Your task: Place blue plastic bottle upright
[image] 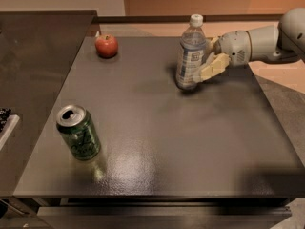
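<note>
The blue plastic bottle (189,56) leans to the right on its base on the dark table (190,142), at the back right, white cap on top. My gripper (205,61) reaches in from the right at the bottle's label height. Its fingers are spread on either side of the bottle. The near beige finger (213,67) slants down and out past the bottle's right front. The far finger is mostly hidden behind the bottle. The gripper holds nothing.
A red apple (106,45) sits at the table's back left. A green soda can (79,132) stands upright at the front left. A dark counter (33,70) adjoins the table on the left. My arm (267,42) stretches over the table's right edge.
</note>
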Motion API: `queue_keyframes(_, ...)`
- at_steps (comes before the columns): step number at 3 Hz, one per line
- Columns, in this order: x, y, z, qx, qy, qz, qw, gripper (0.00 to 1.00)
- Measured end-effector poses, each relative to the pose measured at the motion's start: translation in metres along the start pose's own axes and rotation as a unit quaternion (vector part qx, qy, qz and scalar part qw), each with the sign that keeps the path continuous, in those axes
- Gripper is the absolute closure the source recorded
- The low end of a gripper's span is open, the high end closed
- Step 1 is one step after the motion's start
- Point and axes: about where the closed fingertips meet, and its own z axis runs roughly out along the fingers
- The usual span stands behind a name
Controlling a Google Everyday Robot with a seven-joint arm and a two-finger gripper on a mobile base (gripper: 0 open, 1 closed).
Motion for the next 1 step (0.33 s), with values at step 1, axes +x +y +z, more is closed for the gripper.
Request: queue_keyframes(1,0.0,0.0,0.0001,0.0,0.0,0.0,1.0,0.0)
